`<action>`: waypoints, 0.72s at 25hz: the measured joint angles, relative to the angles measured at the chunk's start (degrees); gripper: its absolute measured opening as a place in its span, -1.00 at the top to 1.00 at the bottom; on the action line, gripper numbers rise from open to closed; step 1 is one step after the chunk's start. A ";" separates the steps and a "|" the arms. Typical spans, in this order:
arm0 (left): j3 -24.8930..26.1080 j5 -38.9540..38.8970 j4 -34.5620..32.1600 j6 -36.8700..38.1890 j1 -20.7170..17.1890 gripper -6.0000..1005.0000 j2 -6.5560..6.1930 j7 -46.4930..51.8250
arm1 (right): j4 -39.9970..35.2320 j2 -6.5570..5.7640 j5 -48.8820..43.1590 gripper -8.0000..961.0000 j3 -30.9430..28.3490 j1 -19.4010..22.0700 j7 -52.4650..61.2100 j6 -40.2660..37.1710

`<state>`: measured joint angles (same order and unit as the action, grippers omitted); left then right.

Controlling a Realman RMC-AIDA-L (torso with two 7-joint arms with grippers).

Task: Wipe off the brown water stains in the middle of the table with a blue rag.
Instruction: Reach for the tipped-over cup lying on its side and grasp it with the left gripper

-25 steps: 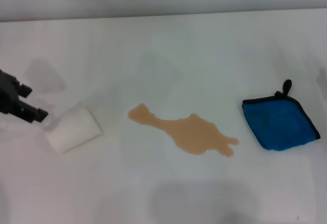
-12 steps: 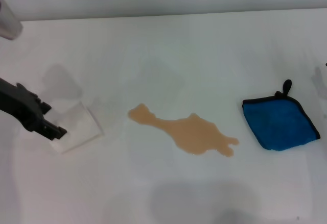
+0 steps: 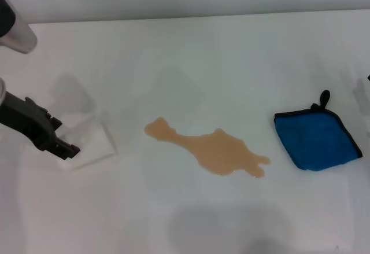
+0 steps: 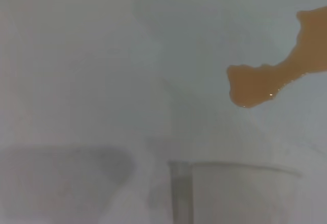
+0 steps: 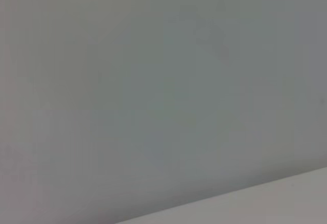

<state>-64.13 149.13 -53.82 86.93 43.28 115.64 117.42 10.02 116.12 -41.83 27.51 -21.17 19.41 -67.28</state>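
Observation:
The brown water stains (image 3: 211, 150) lie as one tan, lobed puddle in the middle of the white table (image 3: 185, 63); one end also shows in the left wrist view (image 4: 260, 83). The blue rag (image 3: 316, 138) lies folded flat to the right of the puddle, its black loop pointing away from me; nothing touches it. My left gripper (image 3: 65, 148) is at the far left, its dark tip over the near edge of a white folded paper towel. A faint grey shape at the right edge, beside the rag, is all that shows of my right arm (image 3: 365, 100).
The white folded paper towel (image 3: 92, 141) lies flat left of the puddle and also shows in the left wrist view (image 4: 240, 191). The table's far edge (image 3: 185, 15) meets a grey wall. The right wrist view shows only a plain grey surface.
My left gripper has moved right and toward me, from beside the paper towel to over its near edge. The puddle and the rag have not moved.

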 joint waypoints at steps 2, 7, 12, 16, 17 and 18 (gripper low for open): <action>-0.20 0.01 0.12 -0.61 -0.15 -0.63 0.26 -0.12 | 0.04 -0.01 0.00 -0.78 0.00 0.00 -0.01 0.00; -0.31 0.02 2.61 -2.66 0.00 -0.63 0.98 -1.42 | 0.09 -0.01 0.00 -0.78 -0.01 0.00 -0.01 0.00; -1.02 0.02 4.57 -4.89 0.26 -0.63 1.07 -2.14 | 0.09 -0.02 0.00 -0.78 0.00 -0.10 0.00 -0.01; -1.18 0.02 4.61 -5.43 0.25 -0.63 1.08 -2.22 | 0.09 -0.02 0.00 -0.78 0.00 -0.14 0.01 0.08; -1.17 0.02 4.61 -5.45 0.24 -0.63 1.09 -2.22 | 0.08 -0.02 0.00 -0.78 0.00 -0.18 0.01 0.17; -1.18 0.02 4.60 -5.46 0.24 -0.63 1.11 -2.23 | 0.04 -0.01 0.00 -0.78 0.00 -0.26 0.01 0.44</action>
<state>-65.31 149.15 -49.22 81.48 43.52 116.75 115.19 10.07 116.10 -41.83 27.51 -21.44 19.42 -66.84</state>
